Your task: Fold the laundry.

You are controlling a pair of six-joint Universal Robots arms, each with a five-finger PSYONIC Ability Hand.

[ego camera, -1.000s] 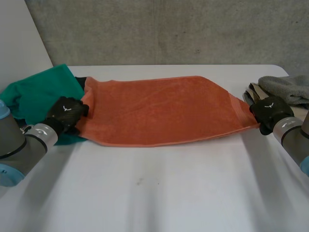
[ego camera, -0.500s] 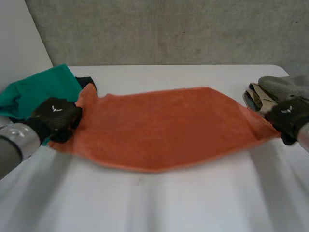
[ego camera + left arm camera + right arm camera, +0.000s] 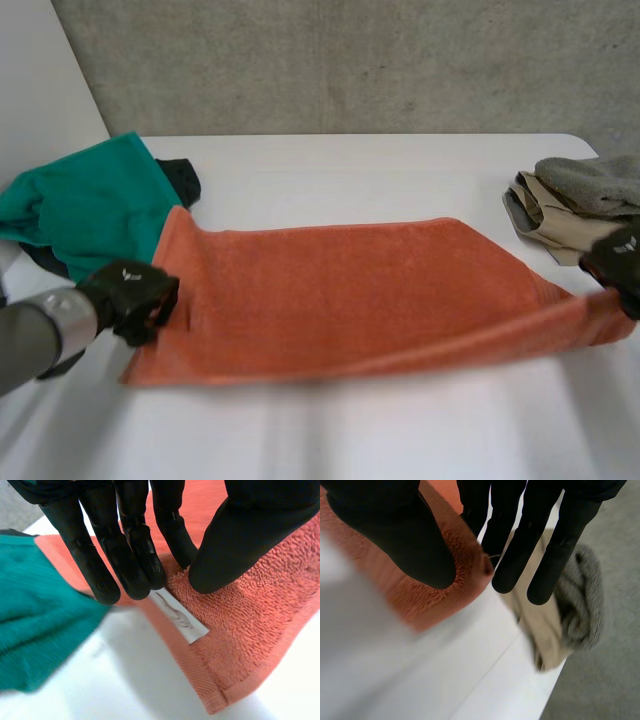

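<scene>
An orange towel (image 3: pixel 350 290) stretches across the middle of the white desk (image 3: pixel 400 160). The left robot hand (image 3: pixel 135 297) pinches its 9 o'clock end between thumb and fingers, beside a white label (image 3: pixel 178 616). The right robot hand (image 3: pixel 620 262) pinches the 3 o'clock corner. A green cloth (image 3: pixel 90 205) lies at 10 o'clock, and a grey and beige pile (image 3: pixel 575 195) at 2 o'clock.
</scene>
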